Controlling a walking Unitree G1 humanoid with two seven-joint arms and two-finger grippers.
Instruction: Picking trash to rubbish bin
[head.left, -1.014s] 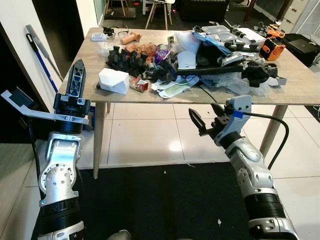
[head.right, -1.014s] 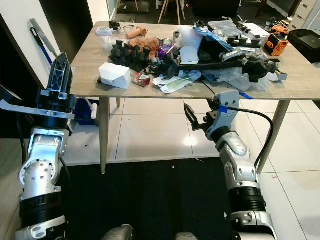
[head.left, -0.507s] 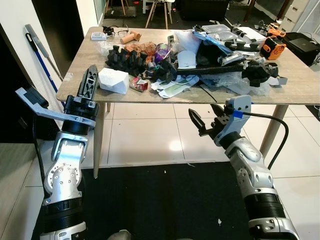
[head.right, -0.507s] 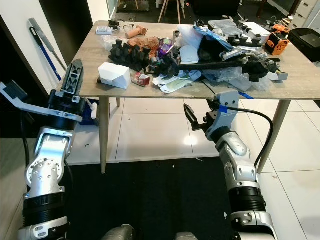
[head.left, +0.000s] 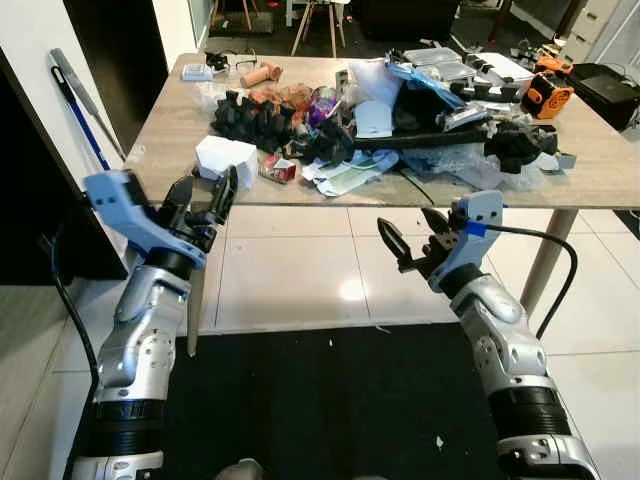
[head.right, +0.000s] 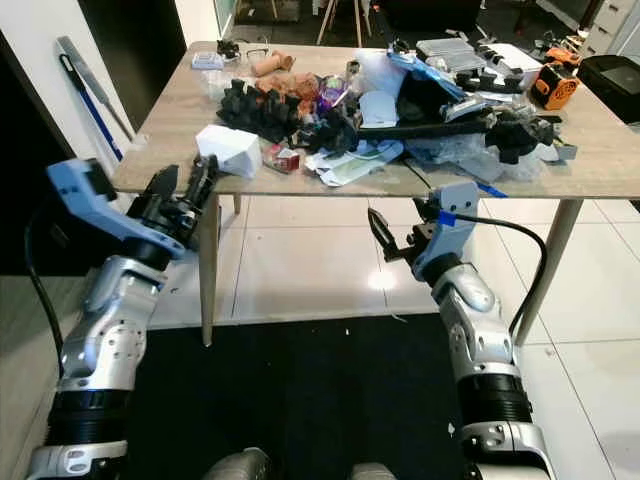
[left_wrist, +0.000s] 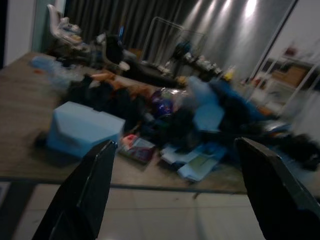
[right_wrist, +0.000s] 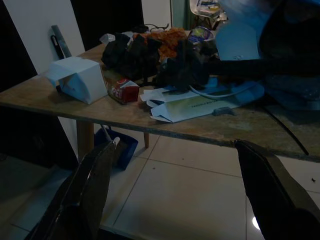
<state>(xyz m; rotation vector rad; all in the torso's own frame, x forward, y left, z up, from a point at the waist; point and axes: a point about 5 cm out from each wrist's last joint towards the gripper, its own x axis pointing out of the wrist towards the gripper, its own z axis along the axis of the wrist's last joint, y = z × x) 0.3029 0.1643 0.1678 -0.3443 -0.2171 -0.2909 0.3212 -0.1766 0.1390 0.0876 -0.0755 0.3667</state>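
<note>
1. A light wooden table (head.left: 170, 140) is standing across the upper frame.
2. Glossy white floor tiles (head.left: 300, 270) are reflecting light at centre.
3. A black rug (head.left: 330, 400) is lying below.

I stand in a lived-in room used as a hobby or work space, tiled in pale glossy floor (head.left: 290, 270) with a dark rug (head.left: 330, 400) under me. The landmark is a wood-topped table (head.left: 170, 150) on slim legs. Its top carries mixed clutter: a white box (head.left: 225, 160), black foam pieces (head.left: 250, 115), torn paper and wrappers (head.left: 350, 175), and an orange and black tool (head.left: 545, 95) at the far right corner. Beyond the table stand wooden chairs (head.left: 320, 20). Left of the table a long-handled tool (head.left: 85, 110) leans on a white wall. My left wrist view shows dark curtains (left_wrist: 125, 20) behind the table.
</note>
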